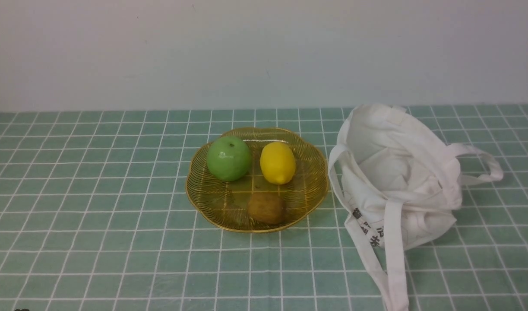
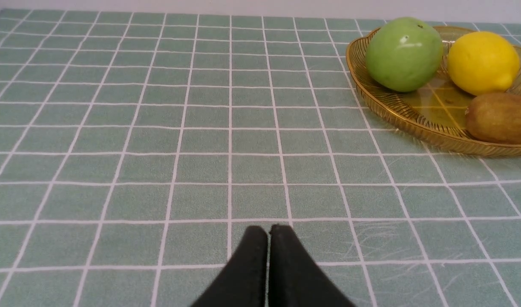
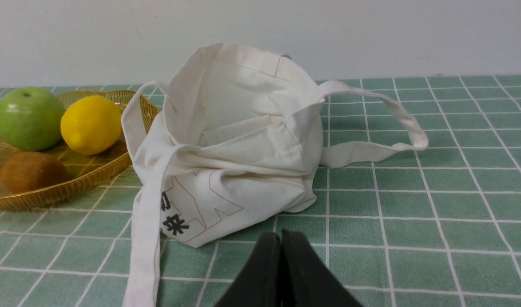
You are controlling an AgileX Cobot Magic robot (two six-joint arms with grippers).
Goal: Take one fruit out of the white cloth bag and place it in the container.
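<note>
Amber dish (image 1: 317,183) already has the kiwi (image 1: 267,207) sitting in it

Lemon (image 1: 277,163) and apple (image 1: 229,158) behind it, white bag (image 1: 397,172) slumped alongside; left claw (image 2: 268,230) and right claw (image 3: 281,236) both pinched closed, empty.

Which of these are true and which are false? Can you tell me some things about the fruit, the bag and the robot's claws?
1. The kiwi lies in the yellow dish. True.
2. The lemon is inside the white bag. False: it sits in the dish beside the green apple.
3. The right gripper is shut and holds nothing. True.
4. The left gripper grips the apple. False: it is shut, empty, away from the dish.
</note>
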